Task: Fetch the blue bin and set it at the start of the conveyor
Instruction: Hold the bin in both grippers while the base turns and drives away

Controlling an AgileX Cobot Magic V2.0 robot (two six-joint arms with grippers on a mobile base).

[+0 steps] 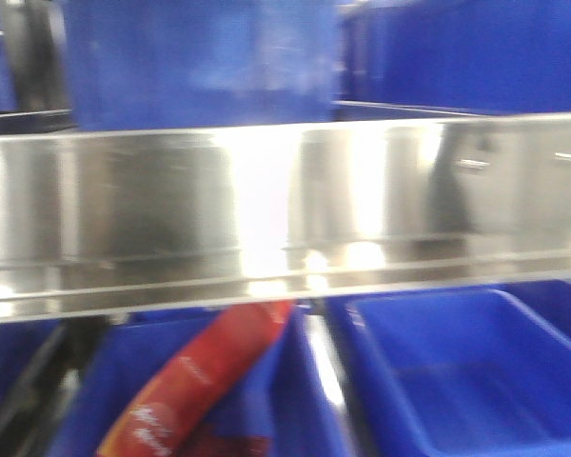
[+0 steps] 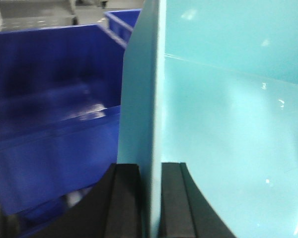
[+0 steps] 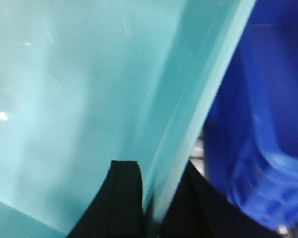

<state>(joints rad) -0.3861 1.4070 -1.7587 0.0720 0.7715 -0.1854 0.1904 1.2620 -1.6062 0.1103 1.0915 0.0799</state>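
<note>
Aqua plastic walls of the blue bin (image 2: 228, 124) are clamped by the left gripper (image 2: 151, 198) and right gripper (image 3: 151, 203), near the dark blue crates (image 2: 54, 124), so grabbing looks done, and the conveyor's rail is seen.

The blue bin (image 2: 228, 124) is a plain pale aqua. The crates (image 2: 54, 129) are a glossy dark royal blue. The rail (image 1: 285, 209) is shiny silver. A packet (image 1: 195, 381) is red with pale lettering. The left gripper (image 2: 150, 173) and right gripper (image 3: 159, 176) have black jaws.
</note>
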